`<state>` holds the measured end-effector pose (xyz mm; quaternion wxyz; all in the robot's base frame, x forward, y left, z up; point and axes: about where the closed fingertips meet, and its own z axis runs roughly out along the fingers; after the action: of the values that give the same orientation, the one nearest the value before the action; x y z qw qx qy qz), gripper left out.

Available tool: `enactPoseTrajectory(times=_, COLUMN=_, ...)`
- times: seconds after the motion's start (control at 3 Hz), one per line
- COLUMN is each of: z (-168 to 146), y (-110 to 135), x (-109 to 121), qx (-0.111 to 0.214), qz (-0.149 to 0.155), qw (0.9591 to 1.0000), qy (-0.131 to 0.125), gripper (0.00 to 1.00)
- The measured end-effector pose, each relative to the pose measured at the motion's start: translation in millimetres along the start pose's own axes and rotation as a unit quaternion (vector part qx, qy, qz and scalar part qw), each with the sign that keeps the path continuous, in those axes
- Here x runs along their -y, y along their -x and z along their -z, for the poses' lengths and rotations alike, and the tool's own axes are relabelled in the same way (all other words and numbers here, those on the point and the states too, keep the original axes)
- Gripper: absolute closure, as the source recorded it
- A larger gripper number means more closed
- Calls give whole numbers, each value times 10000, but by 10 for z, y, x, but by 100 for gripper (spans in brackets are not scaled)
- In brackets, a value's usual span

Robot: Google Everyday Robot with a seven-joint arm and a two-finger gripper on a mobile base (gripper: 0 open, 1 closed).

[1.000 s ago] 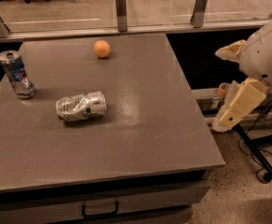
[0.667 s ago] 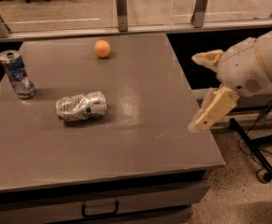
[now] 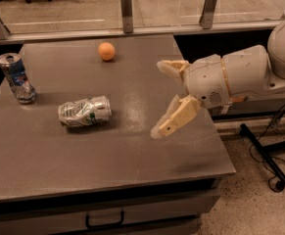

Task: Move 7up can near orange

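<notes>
The 7up can [image 3: 84, 112], crushed silver with green markings, lies on its side left of the middle of the grey table [image 3: 49, 160]. The orange [image 3: 106, 51] sits near the table's far edge, well beyond the can. My gripper [image 3: 160, 98] hangs over the right part of the table, to the right of the can and apart from it. Its two cream fingers [image 3: 174, 119] are spread wide open and hold nothing.
A dented blue-and-silver can [image 3: 17, 78] stands upright at the table's left edge. A glass barrier with metal posts [image 3: 126, 8] runs behind the table. A drawer handle [image 3: 104, 223] shows below the front edge. Black stand legs and cables [image 3: 267, 153] lie on the floor at right.
My arm has swung left from beside the table to over its right part, bringing the open gripper nearer the crushed can. The cans and the orange have not moved.
</notes>
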<state>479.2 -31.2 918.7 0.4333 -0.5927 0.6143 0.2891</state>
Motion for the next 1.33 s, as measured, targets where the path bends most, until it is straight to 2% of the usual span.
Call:
enactPoseTrajectory(times=0.33, z=-10, y=2, x=-2, qx=4, qz=-2, qw=10000, qy=7, gripper=0)
enactPoseTrajectory(times=1.0, z=-684, y=-277, x=39, qx=-33, qz=-234, qw=9985, qy=501, gripper=0)
enactPoseTrajectory(times=1.33, z=-989, y=-287, x=148, qx=82, qz=-249, qw=9977, qy=631, gripper=0)
